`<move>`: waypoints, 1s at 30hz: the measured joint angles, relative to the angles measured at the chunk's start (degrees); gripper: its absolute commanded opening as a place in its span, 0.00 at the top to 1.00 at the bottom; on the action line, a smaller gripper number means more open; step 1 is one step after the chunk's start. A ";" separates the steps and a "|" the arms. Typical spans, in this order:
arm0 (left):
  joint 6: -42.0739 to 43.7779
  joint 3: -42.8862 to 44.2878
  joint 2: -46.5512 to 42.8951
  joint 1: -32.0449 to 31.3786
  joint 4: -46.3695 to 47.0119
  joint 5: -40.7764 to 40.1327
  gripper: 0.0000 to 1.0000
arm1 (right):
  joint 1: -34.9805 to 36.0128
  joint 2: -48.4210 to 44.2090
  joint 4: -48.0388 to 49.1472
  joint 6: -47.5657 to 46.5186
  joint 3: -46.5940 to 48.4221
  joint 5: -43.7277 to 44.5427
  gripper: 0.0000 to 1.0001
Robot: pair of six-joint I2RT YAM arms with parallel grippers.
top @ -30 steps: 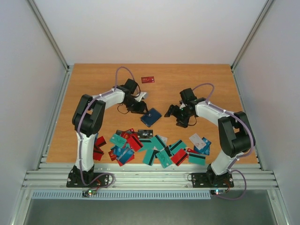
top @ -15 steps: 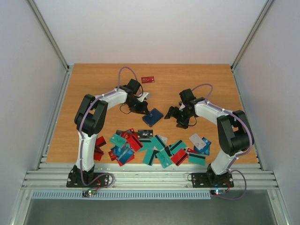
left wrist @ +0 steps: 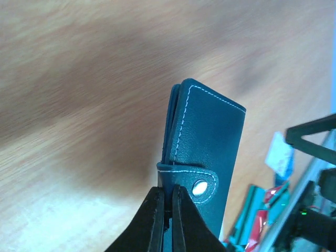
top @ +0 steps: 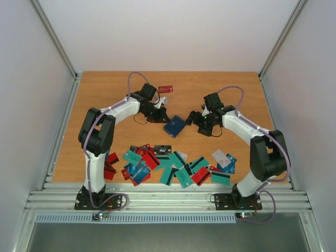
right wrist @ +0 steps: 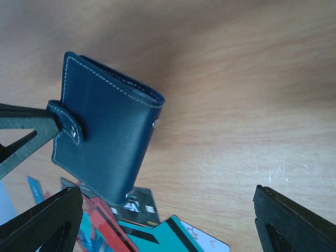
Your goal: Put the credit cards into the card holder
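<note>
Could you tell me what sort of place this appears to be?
Probably a robotics lab cell: plain white panels enclose a wooden table, and an aluminium frame at its near edge carries the left arm and right arm.

This is looking like a robotics lab. White panels point(top: 168, 31) and aluminium rails point(top: 168, 198) are enclosing a wooden table point(top: 105, 94), with two robot arms point(top: 97, 134) sitting bolted at its edge.

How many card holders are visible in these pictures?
1. The card holder is closed, at mid-table between the tips of the two arms, beyond the scattered credit cards. A second one could lie hidden under those cards.
</note>
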 measured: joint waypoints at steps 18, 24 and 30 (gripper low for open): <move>-22.84 -0.68 -17.51 0.00 10.10 6.75 1.00 | -9.94 -18.29 9.79 1.53 0.26 -15.08 0.16; -30.67 -4.07 -21.86 0.00 14.97 8.20 1.00 | -9.88 -18.16 16.31 8.22 -0.52 -25.16 0.21; -35.26 -5.77 -23.80 -0.09 17.77 8.66 1.00 | -8.72 -17.25 21.49 13.51 -0.52 -31.01 0.32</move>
